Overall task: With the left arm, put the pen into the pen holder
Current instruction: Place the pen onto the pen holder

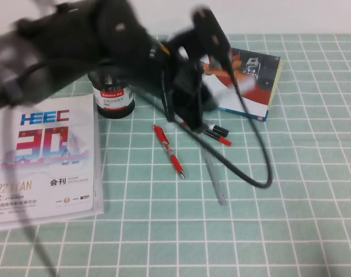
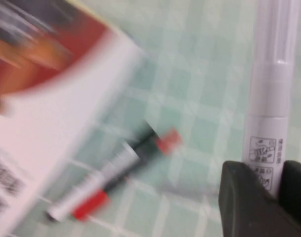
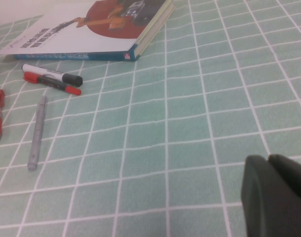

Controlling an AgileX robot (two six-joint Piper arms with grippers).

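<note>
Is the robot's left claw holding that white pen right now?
Yes: in the left wrist view the left gripper has its black fingers clamped on the white pen, lifted above the checked cloth.

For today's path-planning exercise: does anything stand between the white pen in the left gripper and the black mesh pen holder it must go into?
Nothing visible does. The left gripper is shut on the pen, lifted above the table, beside the pen holder. The holder's mouth is hidden behind the blurred arm, so I cannot tell if it is free. The right gripper hangs apart over bare cloth.
</note>
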